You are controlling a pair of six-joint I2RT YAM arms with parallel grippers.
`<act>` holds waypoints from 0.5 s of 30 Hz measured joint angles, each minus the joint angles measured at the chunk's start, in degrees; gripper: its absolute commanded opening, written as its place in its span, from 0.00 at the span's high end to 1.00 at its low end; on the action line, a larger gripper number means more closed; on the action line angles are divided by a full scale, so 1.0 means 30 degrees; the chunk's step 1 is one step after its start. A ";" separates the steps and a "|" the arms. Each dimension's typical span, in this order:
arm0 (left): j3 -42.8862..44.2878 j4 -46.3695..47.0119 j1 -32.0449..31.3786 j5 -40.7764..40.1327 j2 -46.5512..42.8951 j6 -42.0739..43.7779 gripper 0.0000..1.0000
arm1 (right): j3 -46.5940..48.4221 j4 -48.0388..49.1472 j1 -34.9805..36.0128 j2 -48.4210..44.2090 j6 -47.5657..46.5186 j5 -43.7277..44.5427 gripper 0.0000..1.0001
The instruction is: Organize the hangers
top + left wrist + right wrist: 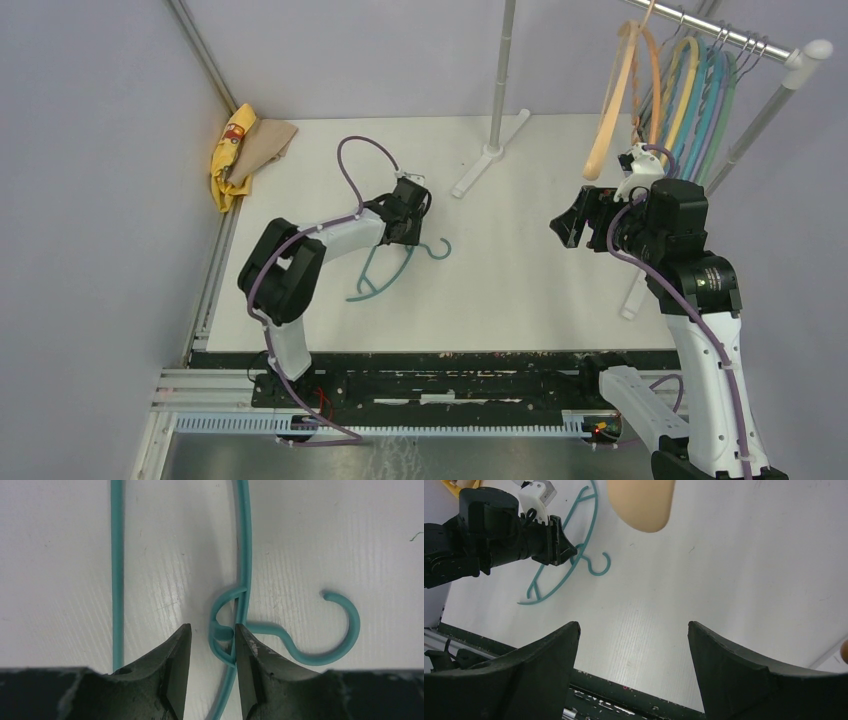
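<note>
One teal hanger (385, 283) lies flat on the white table, its hook (445, 247) pointing right. My left gripper (405, 228) is down at the table over it. In the left wrist view the gripper (212, 630) is open, with the hanger's neck loop (225, 632) between the fingers and against the right one; the hook (358, 625) lies just right. My right gripper (570, 222) is open and empty (634, 625), held above the table near the rack. Several hangers (690, 90) in tan-orange, teal, lilac and pale green hang on the rail. One tan hanger (610, 110) hangs nearest my right gripper.
The clothes rack's rail (740, 40) runs across the back right, and its upright post (497, 100) and foot (490, 165) stand at the back middle. A yellow-and-tan cloth (240, 150) lies at the back left corner. A tan hanger's end (641, 502) hangs in front of the right wrist camera.
</note>
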 measured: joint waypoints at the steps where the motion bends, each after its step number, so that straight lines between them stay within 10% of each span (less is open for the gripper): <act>1: 0.0153 -0.0153 0.0000 0.0007 0.0211 0.0015 0.56 | 0.0000 0.0000 0.0000 0.0000 0.0000 0.0000 0.12; 15: 0.2280 -0.1443 0.0000 0.0058 0.2011 0.0226 0.64 | -0.0109 0.0044 0.0000 0.0000 -0.0124 0.0313 0.12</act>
